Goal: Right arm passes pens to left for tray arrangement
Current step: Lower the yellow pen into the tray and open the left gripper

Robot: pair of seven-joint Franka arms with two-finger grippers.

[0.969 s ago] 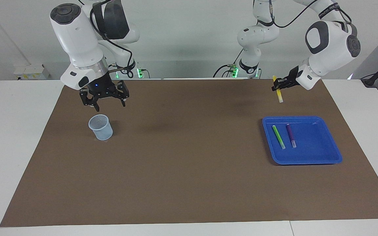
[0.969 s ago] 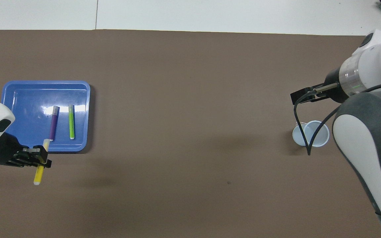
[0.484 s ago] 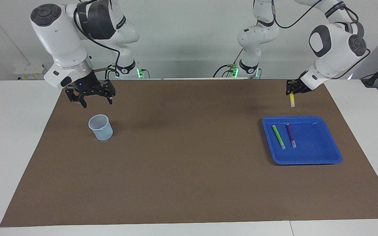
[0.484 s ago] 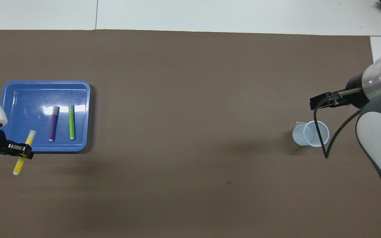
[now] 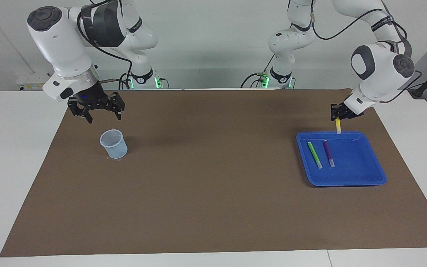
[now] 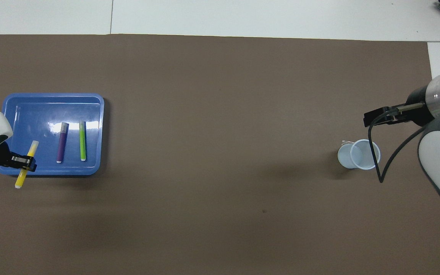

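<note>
The blue tray (image 5: 369, 148) (image 6: 25, 107) lies toward the left arm's end of the table. A green pen (image 5: 314, 155) (image 6: 83, 140) and a purple pen (image 5: 328, 153) (image 6: 62, 142) lie side by side in it. My left gripper (image 5: 338, 116) (image 6: 25, 164) is shut on the yellow pen (image 5: 338, 126) (image 6: 26, 164) and holds it in the air over the tray's rim nearest the robots, the pen hanging down toward the tray. My right gripper (image 5: 101, 115) (image 6: 376, 116) is open and empty, raised above the mat beside the mesh cup.
A small pale blue mesh cup (image 5: 113, 144) (image 6: 359, 154) stands on the brown mat (image 5: 206, 178) toward the right arm's end. White table surface borders the mat on all sides but the robots'.
My left gripper has carried the yellow pen down and toward the tray, from over bare mat to over the tray's rim. My right gripper has drawn back away from the cup toward its table end.
</note>
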